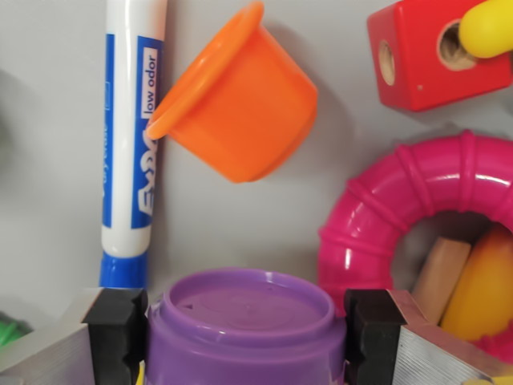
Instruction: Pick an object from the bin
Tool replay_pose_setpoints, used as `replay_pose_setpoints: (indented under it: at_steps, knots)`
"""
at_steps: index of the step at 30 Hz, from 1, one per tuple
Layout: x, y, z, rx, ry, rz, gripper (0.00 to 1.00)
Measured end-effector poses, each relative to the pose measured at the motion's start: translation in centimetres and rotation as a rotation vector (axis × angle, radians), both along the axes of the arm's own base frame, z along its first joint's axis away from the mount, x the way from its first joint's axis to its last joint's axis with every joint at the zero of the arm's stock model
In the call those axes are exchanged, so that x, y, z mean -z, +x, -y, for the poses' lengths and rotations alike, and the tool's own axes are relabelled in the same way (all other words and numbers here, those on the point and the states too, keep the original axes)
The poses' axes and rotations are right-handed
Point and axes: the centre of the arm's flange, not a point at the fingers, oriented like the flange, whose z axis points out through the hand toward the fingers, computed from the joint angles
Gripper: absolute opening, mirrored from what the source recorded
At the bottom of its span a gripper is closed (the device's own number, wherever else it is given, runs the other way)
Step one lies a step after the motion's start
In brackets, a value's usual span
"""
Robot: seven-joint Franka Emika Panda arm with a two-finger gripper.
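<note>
Gripper (244, 333) clamped on purple cup (247, 325), pads touching both sides, bottom centre of wrist view. Orange cup (240, 100) tipped on its side above, rim against blue marker (128, 136). Pink ring (425, 216) right.

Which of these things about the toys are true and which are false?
1. The end effector has its fingers on both sides of the purple cup. True.
2. The orange cup stands upright. False: it lies tipped on its side.
3. The marker has a blue cap. True.
4. The pink ring is green. False: it is pink.
5. The red block has holes in it. True.
</note>
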Motion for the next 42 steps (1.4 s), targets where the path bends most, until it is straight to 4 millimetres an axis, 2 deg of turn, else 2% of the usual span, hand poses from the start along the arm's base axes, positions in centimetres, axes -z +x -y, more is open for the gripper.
replay_pose_setpoints:
  at_steps: [12, 42]
  knots:
    - [-4.3, -0.1, 0.0, -0.001, 0.0, -0.003, 0.0]
    - [-16.8, -0.5, -0.2, -0.005, -0.001, -0.017, 0.0]
